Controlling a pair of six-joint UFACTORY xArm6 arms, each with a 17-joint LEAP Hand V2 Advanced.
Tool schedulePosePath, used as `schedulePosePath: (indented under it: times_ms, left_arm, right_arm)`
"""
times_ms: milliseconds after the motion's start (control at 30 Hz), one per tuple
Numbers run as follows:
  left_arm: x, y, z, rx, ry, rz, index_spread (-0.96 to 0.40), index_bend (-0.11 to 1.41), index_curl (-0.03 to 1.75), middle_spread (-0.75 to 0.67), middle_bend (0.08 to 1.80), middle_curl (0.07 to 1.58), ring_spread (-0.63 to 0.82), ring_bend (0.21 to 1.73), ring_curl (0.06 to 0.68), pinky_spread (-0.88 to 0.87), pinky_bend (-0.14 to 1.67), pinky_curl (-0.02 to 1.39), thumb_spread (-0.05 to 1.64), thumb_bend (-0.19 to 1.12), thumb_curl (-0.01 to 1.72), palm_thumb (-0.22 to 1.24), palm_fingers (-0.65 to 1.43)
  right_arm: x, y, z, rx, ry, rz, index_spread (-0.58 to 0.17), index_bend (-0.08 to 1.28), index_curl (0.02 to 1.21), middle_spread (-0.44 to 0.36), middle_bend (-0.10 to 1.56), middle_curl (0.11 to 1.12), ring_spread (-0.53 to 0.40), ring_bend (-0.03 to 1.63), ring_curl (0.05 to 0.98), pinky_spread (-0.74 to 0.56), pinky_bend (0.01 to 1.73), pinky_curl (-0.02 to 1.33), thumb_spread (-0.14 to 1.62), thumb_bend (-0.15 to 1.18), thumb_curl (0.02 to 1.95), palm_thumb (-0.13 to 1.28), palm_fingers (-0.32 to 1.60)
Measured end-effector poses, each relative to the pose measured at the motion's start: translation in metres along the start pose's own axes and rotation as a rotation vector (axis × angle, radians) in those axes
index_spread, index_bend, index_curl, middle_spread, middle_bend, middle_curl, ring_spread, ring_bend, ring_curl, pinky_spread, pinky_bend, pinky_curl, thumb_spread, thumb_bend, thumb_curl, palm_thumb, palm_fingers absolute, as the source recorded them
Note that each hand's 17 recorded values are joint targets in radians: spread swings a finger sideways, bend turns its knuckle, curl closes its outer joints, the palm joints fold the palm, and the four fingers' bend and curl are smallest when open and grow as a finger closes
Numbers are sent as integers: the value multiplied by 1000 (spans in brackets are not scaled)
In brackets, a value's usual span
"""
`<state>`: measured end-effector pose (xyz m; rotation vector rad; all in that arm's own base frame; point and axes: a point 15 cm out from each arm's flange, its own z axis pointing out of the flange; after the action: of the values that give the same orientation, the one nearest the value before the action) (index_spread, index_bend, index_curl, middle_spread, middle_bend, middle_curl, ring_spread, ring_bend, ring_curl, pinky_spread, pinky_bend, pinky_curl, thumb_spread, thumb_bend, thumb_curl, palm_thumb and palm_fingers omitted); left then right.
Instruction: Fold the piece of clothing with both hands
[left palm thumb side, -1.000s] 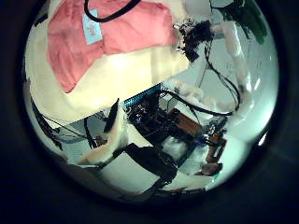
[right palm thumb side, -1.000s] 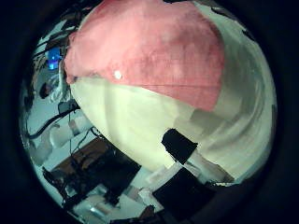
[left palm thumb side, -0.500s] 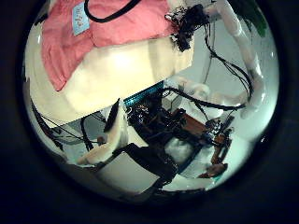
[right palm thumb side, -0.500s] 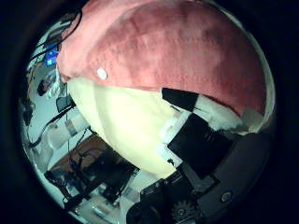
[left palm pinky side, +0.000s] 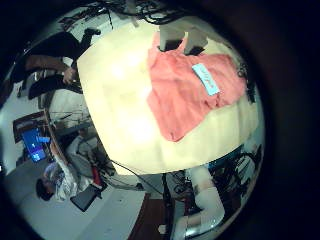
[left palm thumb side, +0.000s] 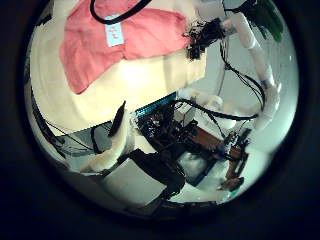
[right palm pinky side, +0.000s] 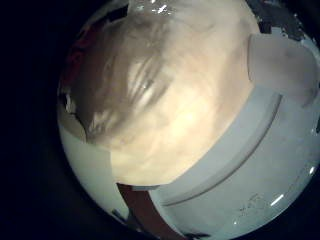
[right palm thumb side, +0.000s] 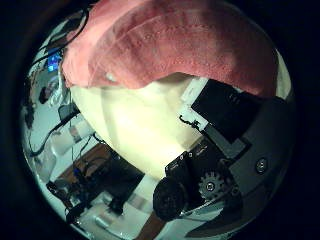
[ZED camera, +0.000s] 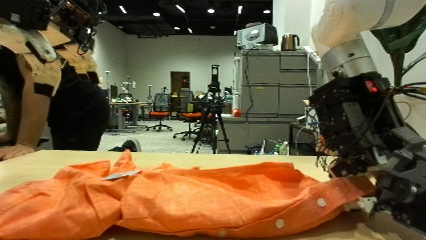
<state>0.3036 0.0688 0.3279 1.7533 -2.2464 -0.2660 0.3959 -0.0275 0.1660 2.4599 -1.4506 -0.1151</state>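
Note:
An orange button-up garment (ZED camera: 200, 200) lies crumpled along the light wooden table (ZED camera: 53, 160), with a white label (ZED camera: 123, 175) near one end. My right hand (ZED camera: 360, 130) sits at the garment's other end, its fingers curled on the cloth edge, which rises a little to it. The upper part of the right thumb side palm view is filled by the garment (right palm thumb side: 170, 45), with the fingers (right palm thumb side: 215, 110) under its hem. My left hand is high above the table and shows at the top left of the outside view. Its palm views see the whole garment (left palm pinky side: 185, 85) from afar, with its own fingers (left palm thumb side: 120, 150) relaxed and empty.
Bare tabletop (left palm pinky side: 115, 80) spreads beside the garment on the left hand's side. A grey cabinet (ZED camera: 273, 95) and office chairs stand in the room behind the table.
My right hand's fingers have curled in round the garment's edge, and the cloth has come closer to that palm. The left hand's view has shifted slightly.

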Motion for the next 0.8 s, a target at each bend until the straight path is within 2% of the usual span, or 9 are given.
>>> schedulePosePath:
  times_ms: [233,333,533,800]
  left_arm:
    - [-14,8,2,0,11,-17,178,153,269,304,209,339,489,535,213,406,365,304,1059,-22,317,552,39]
    - [-19,12,2,5,15,-26,178,153,268,304,206,339,489,533,212,404,366,305,1059,-22,317,552,41]
    - [-35,24,1,17,19,-53,178,152,267,298,207,342,489,531,212,403,364,305,1060,-22,317,553,42]
    - [-50,40,9,12,44,-76,172,152,265,296,205,345,486,530,212,403,362,307,1060,-22,317,553,43]
  right_arm:
    - [32,58,-40,43,-18,75,-267,984,754,-122,1210,719,-213,1250,598,-427,1049,659,1058,94,588,1108,1243]
    - [39,77,-67,99,-27,109,-256,1010,771,-119,1246,733,-208,1282,614,-405,1091,677,1086,81,619,1097,1206]
    - [25,68,-131,217,-5,81,-244,1036,789,-117,1270,742,-204,1312,628,-378,1133,689,1119,64,670,1090,1180]
    - [-39,34,-203,326,-45,-55,-238,1044,800,-115,1281,745,-202,1330,636,-361,1159,689,1142,45,721,1092,1164]
